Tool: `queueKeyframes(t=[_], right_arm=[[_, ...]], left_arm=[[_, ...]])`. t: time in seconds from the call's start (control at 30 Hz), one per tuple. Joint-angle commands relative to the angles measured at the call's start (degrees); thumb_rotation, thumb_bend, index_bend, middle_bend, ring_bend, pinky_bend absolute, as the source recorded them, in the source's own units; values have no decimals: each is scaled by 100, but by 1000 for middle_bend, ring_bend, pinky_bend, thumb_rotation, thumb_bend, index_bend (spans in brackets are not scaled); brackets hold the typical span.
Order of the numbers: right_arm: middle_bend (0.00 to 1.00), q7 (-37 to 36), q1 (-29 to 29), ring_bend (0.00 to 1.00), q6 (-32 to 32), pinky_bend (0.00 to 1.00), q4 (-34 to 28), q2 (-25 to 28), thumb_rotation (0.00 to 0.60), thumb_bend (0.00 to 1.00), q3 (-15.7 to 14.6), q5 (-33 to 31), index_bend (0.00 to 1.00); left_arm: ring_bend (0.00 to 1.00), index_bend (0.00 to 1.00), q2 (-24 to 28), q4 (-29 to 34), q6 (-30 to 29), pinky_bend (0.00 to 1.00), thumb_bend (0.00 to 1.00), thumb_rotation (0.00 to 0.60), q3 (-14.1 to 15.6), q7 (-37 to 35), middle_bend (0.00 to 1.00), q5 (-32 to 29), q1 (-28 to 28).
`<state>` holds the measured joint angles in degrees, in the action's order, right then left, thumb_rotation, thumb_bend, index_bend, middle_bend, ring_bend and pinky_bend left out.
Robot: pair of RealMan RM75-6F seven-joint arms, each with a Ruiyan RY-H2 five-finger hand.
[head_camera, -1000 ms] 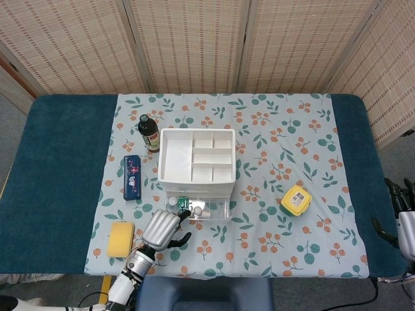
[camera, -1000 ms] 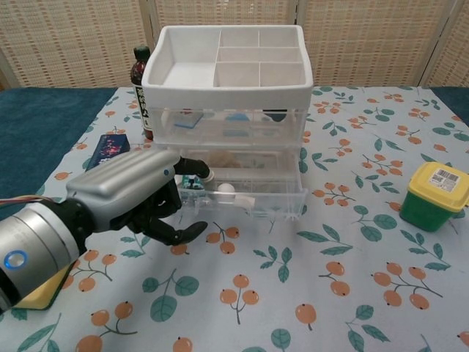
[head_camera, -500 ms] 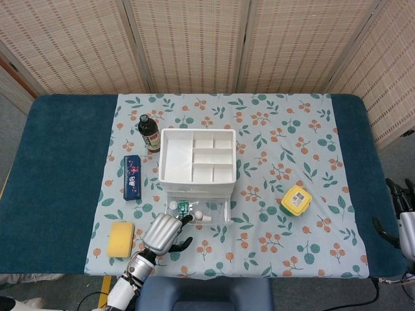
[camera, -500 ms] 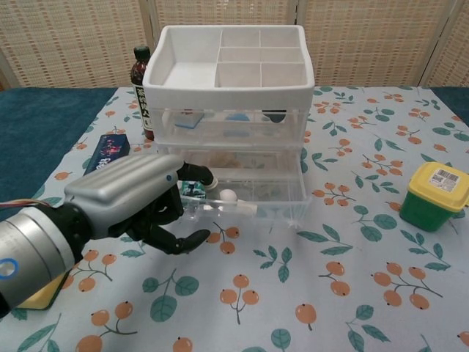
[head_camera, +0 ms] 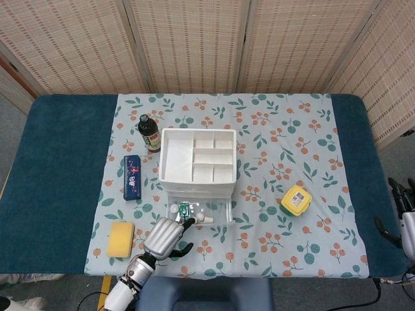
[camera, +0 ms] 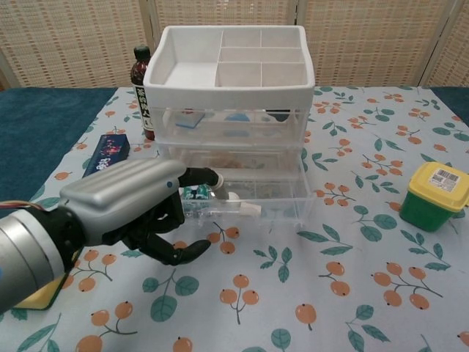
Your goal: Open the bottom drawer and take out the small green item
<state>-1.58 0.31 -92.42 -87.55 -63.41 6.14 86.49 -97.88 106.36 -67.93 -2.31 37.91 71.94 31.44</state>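
- Seen from the head view, the bottom drawer (head_camera: 199,212) of the white organiser (head_camera: 196,159) stands further out than it did a second ago — its clear tray now pokes well past the unit's front edge.
- The left hand (head_camera: 165,236) sits just in front of the drawer's left corner, lower in the frame than before, with one fingertip reaching the drawer front; the small green item (head_camera: 184,209) lies inside the drawer at its left end, uncovered from above.
- The right hand (head_camera: 403,214) hangs at the far right edge of the table (head_camera: 61,162), well apart from everything; its fingers look spread and hold nothing.
- A dark bottle (head_camera: 148,134), a blue case (head_camera: 132,176), a yellow sponge (head_camera: 120,239) and a yellow-lidded tub (head_camera: 296,200) lie around the organiser.
- In the chest view, the left hand (camera: 139,213) has its fingers curled under, one finger hooked on the drawer front (camera: 242,209) — it holds no object, only pulls.
- The green item (camera: 196,192) shows just behind that finger, through the clear wall.
- Opening looks essentially done; the drawer seems far enough out to let go and reach in from above.
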Motion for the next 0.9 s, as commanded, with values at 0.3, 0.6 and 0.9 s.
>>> queueKeyframes(t=[0.3, 0.6, 0.9], right_arm=[[165, 4, 19, 51, -29, 36, -30, 50, 600, 325, 30, 28, 12], [165, 76, 25, 51, -125, 36, -164, 258, 600, 325, 48, 157, 12], [165, 141, 37, 51, -197, 36, -305, 428, 600, 325, 62, 260, 11]], left_arm=[[1000, 234, 504, 416, -31, 1000, 338, 600, 143, 39, 971, 407, 11], [1000, 297, 1459, 258, -22, 1000, 339, 600, -144, -648, 971, 1620, 332], [1000, 327, 1728, -888, -5, 1000, 337, 600, -361, -1482, 971, 3040, 974]])
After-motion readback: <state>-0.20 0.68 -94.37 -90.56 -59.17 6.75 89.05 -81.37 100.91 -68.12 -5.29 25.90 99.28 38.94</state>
